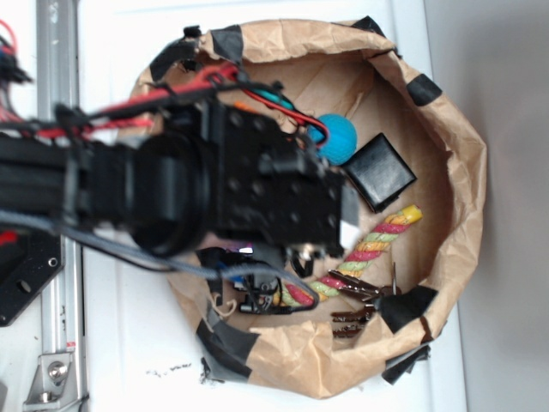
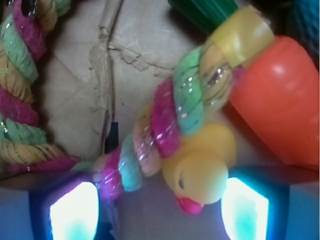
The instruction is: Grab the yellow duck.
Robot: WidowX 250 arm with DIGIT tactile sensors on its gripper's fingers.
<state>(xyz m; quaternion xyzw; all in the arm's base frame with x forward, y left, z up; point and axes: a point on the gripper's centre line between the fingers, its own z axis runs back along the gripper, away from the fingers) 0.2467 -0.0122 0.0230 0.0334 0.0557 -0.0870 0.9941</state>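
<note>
In the wrist view the yellow duck [image 2: 202, 167] lies on the brown paper floor, its pink-red beak pointing down toward the camera. It sits between the two glowing pads of my gripper [image 2: 159, 212], close to the right pad [image 2: 244, 210] and well apart from the left one [image 2: 74, 212]. The jaws stand open with a wide gap. A multicoloured twisted rope [image 2: 165, 122] lies across the duck's left side and reaches the left pad. In the exterior view my arm [image 1: 214, 184] hangs over the paper bag and hides the duck.
An orange plastic carrot [image 2: 280, 100] with a green top lies right of the duck. The brown paper bag [image 1: 446, 172] with black tape also holds a blue ball [image 1: 337, 137], a black square box [image 1: 379, 172], the rope [image 1: 382, 239] and small clips [image 1: 356, 292].
</note>
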